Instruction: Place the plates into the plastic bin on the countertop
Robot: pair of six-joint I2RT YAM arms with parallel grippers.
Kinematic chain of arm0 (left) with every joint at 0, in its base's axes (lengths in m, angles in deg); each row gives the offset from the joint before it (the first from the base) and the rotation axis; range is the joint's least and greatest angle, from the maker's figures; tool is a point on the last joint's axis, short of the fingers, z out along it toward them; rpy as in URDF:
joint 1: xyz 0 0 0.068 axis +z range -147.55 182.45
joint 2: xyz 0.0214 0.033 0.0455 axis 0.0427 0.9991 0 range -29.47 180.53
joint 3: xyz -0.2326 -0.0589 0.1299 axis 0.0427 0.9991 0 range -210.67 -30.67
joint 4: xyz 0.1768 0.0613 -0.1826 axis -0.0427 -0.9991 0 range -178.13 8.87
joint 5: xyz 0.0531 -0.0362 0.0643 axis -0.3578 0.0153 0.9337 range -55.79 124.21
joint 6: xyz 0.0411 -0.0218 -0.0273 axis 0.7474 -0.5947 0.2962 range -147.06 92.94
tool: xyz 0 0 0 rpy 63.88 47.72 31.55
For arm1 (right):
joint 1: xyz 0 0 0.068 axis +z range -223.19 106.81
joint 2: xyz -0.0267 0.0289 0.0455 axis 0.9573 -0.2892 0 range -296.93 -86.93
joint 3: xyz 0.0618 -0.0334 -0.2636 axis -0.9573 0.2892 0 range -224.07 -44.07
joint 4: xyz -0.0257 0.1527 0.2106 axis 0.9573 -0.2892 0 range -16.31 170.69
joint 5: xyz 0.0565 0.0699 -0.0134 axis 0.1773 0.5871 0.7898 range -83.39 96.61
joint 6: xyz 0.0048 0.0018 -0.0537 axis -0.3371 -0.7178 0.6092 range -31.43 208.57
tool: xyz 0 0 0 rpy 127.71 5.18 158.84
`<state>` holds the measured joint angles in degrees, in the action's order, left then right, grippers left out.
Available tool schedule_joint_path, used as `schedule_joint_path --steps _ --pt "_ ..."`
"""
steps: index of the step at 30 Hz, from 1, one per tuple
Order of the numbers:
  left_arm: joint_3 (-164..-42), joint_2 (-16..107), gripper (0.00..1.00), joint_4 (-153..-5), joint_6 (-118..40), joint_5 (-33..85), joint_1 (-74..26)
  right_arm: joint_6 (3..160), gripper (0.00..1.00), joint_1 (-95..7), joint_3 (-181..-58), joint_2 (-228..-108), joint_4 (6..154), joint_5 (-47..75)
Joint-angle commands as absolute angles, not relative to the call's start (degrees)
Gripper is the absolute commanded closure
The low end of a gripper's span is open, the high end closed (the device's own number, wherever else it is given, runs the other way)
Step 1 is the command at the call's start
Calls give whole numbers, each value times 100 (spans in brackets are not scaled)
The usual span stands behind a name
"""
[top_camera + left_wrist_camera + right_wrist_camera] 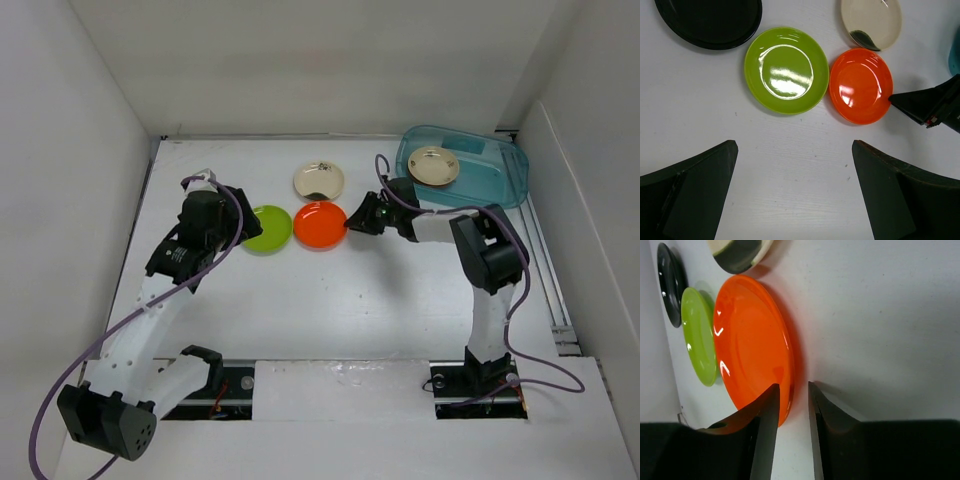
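White countertop [330, 310]. One cream plate [433, 165] in the plastic bin [505, 182]; orange plate [320, 225], lime plate [266, 228], 2nd cream plate [319, 180], black plate [710, 20] wait left of it. R gripper [351, 222] nearly closed at orange's rim, hold unclear; L gripper [794, 147] spread, empty.
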<state>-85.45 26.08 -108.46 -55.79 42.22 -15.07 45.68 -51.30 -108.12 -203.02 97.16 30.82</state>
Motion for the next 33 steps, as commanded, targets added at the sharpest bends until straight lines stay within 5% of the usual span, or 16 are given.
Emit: schedule_joint_path --steps 1,11,14,24,33 --pt "-8551 2423 0 -10714 -5509 4291 -1469 4613 66 -5069 -11043 -20400 9466 3052" --pt "-8551 2423 0 -10714 -5509 4343 -1469 4507 86 -5008 -11526 -20716 9229 3105" --pt "-8551 2370 0 -10714 -5509 4344 -1469 4454 100 -5008 -11465 -20664 9229 3052" --pt "-8551 2370 0 -10714 -5509 4282 -1469 4340 100 -5446 -10770 -18408 8975 2586" --pt "-8551 2370 0 -10714 -5509 4282 -1469 4525 100 -7720 -11920 -18887 8429 2655"
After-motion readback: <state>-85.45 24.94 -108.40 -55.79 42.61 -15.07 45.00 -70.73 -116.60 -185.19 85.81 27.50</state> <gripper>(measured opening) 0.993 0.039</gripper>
